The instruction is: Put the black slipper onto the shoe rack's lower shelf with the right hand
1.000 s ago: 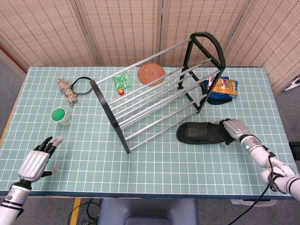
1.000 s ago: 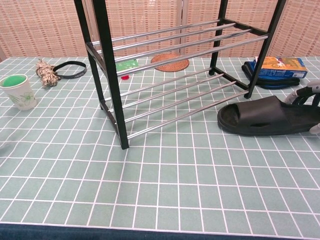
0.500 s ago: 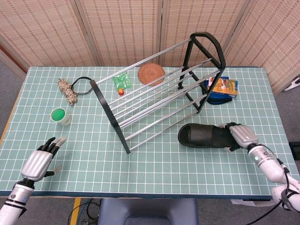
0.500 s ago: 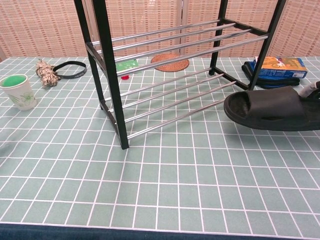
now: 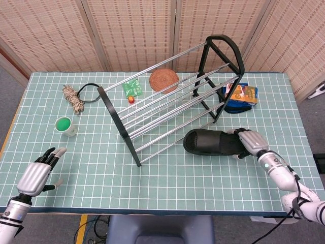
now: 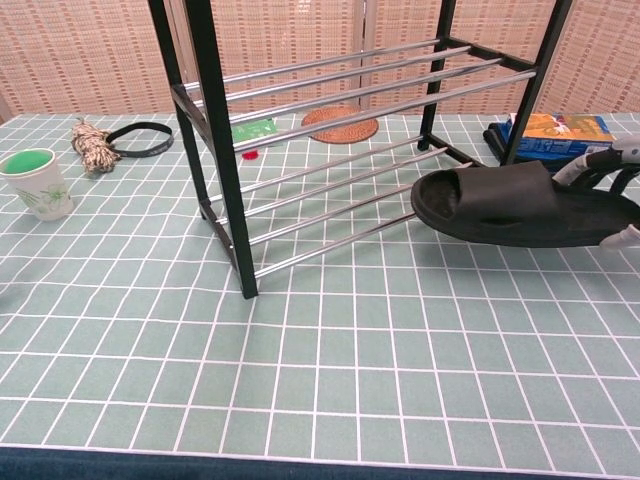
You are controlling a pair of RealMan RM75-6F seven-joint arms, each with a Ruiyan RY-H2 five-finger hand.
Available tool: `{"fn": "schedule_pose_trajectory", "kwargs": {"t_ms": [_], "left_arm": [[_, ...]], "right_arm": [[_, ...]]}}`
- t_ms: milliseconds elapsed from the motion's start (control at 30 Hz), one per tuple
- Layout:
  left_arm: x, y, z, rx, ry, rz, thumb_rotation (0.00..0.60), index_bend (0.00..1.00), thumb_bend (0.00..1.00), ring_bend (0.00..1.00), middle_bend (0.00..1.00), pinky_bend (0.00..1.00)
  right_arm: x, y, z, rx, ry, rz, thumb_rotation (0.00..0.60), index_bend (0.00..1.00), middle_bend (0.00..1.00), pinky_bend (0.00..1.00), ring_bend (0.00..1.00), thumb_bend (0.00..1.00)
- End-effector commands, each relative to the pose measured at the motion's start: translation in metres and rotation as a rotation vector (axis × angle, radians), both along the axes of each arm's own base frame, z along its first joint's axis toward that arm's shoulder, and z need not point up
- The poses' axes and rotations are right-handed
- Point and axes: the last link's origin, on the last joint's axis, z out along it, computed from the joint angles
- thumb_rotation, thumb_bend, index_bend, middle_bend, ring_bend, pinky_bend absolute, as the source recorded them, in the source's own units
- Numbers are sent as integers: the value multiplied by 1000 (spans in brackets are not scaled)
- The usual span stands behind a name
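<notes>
Black and rubbery, the slipper [image 5: 212,142] hangs in the grasp of the right hand [image 5: 250,143], which clasps its heel end from the side away from the shoe rack [image 5: 172,91]. In the chest view the slipper [image 6: 520,205] is off the worktop [image 6: 320,380], its sole roughly level, and its open toe just reaches the front rail of the rack's lower shelf [image 6: 350,195]. Whether toe and rail actually touch cannot be told. The right hand [image 6: 605,180] shows there only partly, at the frame edge, fingers curled over the slipper's heel.

The left hand [image 5: 36,173] hovers at the near corner of the worktop, well apart from the rack, holding nothing, its fingers extended and slightly parted.

Beyond the rack, seen between its rails, lie a round woven coaster [image 5: 163,80] and a green packet [image 5: 132,88] with a small red thing beside it. On the rack's far side from the slipper are a bundle of rope [image 5: 73,98] with a black cord loop, and nearer the left hand a white cup [image 5: 65,125] with a green inside. Past the rack's tall end frame sits a blue and orange box [image 5: 240,94], behind the slipper.
</notes>
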Motion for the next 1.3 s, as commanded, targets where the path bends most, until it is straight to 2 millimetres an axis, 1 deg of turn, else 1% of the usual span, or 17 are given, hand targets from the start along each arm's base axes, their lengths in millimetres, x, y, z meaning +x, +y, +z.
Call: {"fn": "schedule_pose_trajectory", "kwargs": {"t_ms": [33,233,500,867,1100,1300], "left_arm": [[-1,0,1,2,-2,3,600,0,262,72,115,293],[-1,-1,6,10,-16,5,600,0,262,71,115,292],[-1,-4,11,20,-32,8,600,0,262,72,115,292],[-2,-8,20,51,-45,12,600,0,262,71,115,293],[-2,-17,36,96,-89,18,600,0,262,75,115,293],[3,-31,43,123,-106,-3,600,20,262,82,115,293]], "right_arm": [[8,-8,-7,13,-5,13,600,327,262,223,158,179],[18,-14,-19,34,-10,31,600,327,262,223,158,175],[33,-23,-28,40,-24,63,600,327,262,223,158,171],[46,-36,-42,43,-12,90,600,327,262,223,158,169],[52,-43,-47,41,-14,102,600,327,262,223,158,169],[56,-48,-51,33,-14,113,600,327,262,223,157,169]]}}
